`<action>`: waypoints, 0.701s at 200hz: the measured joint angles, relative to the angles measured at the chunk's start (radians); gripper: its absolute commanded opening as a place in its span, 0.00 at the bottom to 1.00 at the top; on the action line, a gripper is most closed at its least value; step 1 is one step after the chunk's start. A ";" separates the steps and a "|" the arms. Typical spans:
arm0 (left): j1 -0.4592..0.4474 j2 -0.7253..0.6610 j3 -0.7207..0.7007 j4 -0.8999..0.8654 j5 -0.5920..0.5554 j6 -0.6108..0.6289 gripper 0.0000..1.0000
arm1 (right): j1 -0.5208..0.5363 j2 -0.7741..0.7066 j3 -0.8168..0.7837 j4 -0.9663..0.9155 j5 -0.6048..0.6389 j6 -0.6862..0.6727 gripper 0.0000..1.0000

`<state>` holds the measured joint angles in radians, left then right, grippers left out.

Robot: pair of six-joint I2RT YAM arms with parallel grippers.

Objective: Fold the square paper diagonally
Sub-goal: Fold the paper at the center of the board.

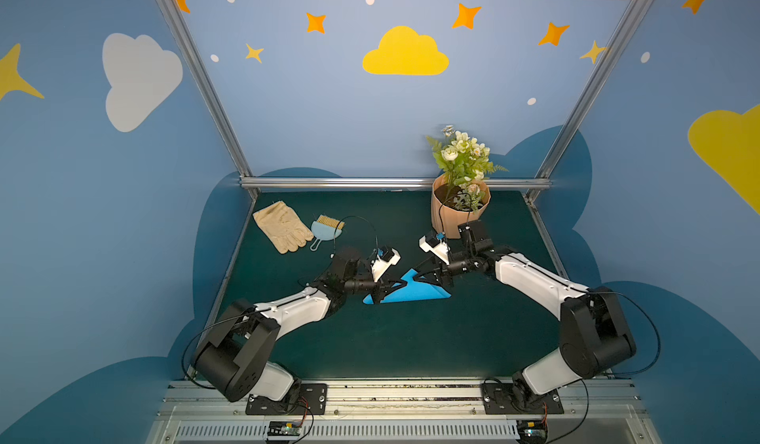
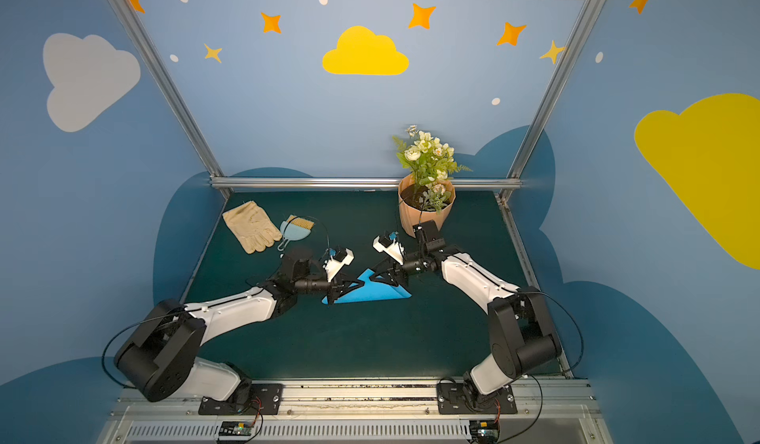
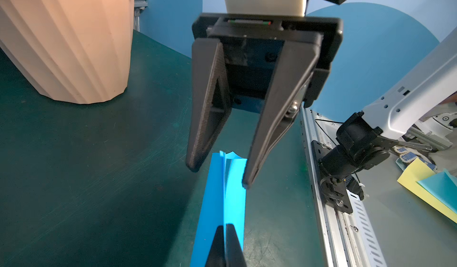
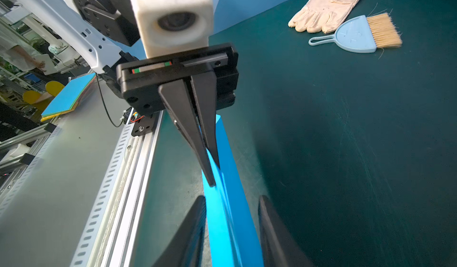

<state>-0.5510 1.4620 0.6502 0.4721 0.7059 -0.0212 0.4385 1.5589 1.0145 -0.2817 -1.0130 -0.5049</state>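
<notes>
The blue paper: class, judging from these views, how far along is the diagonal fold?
Done: the paper already shows a triangle in both top views, its layers doubled over. In hand: the left pincer is shut on one end; the right pincer stands open astride the other. Left: probably pressing the crease flat and letting go.

Blue cloud-painted walls (image 1: 320, 125) enclose a dark green tabletop (image 1: 411, 339)

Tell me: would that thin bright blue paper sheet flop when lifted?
Probably floppy: the thin bright blue paper sheet curls at its free tip beyond the shut left gripper pinching it. Likely very light; edge-on it looks thin, so it may crease easily.
</notes>
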 measured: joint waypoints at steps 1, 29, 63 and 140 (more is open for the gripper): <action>0.000 0.000 0.000 0.000 0.000 0.000 0.03 | 0.000 0.000 0.000 -0.001 0.001 -0.001 0.44; 0.000 -0.009 0.000 -0.001 -0.002 0.008 0.03 | -0.035 -0.026 0.000 -0.017 0.019 -0.010 0.52; 0.000 -0.022 0.000 -0.001 -0.003 0.014 0.03 | -0.053 -0.050 0.000 -0.018 0.027 -0.016 0.55; 0.000 -0.024 0.000 -0.002 -0.005 0.014 0.03 | -0.012 -0.009 0.002 -0.027 0.023 -0.017 0.38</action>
<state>-0.5510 1.4376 0.6506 0.4706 0.7010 -0.0074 0.4267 1.5497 1.0164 -0.3092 -0.9897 -0.5217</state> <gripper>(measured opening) 0.051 0.416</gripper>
